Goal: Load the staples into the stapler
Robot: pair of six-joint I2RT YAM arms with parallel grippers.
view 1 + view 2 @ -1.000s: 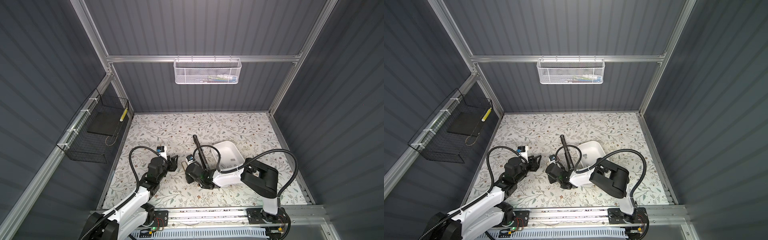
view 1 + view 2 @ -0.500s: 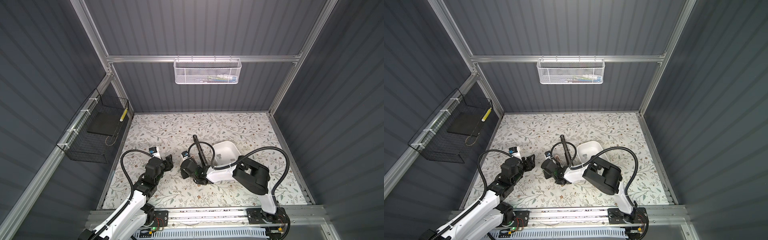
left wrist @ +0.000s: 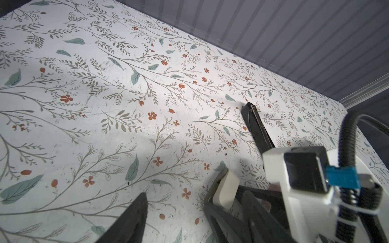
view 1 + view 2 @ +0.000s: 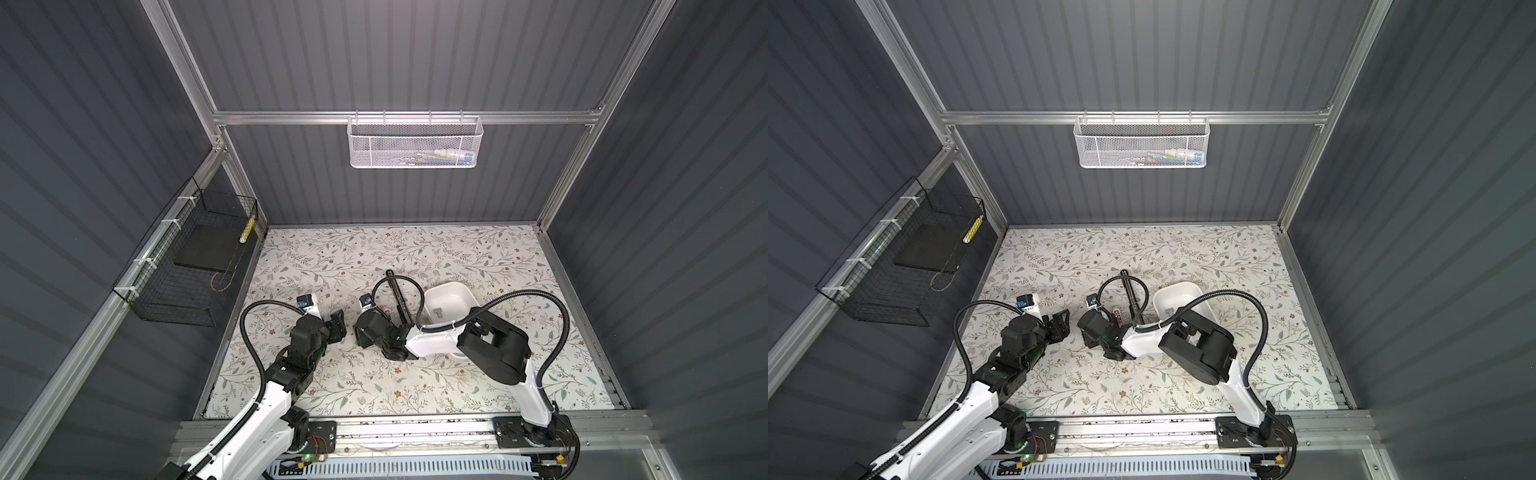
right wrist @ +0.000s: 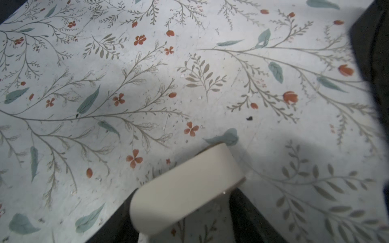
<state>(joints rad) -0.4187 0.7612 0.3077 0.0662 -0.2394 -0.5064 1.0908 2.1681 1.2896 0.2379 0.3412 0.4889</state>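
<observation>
Found the left hand (image 4: pixel 337 328) spread wide over the table (image 3: pixel 105 126) and the right hand (image 5: pixel 185 193) straddling a cream block near the opened stapler (image 4: pixel 398 296), could not tell whether clamped, and saw grey staples (image 4: pixel 438 311) lying in the white tray (image 4: pixel 451 284) beside it

- White shells with black joints are forming the left arm (image 4: pixel 266 415) and right arm (image 4: pixel 428 343).
- Ribbed black cables (image 4: pixel 244 332) are arching off both wrists.
- The left tool (image 4: pixel 338 328) is showing black fingers (image 3: pixel 134 212) — matte.

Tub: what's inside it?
A small grey piece lies inside the tub. The right arm covers the tub's near end, so anything there is hidden.
</observation>
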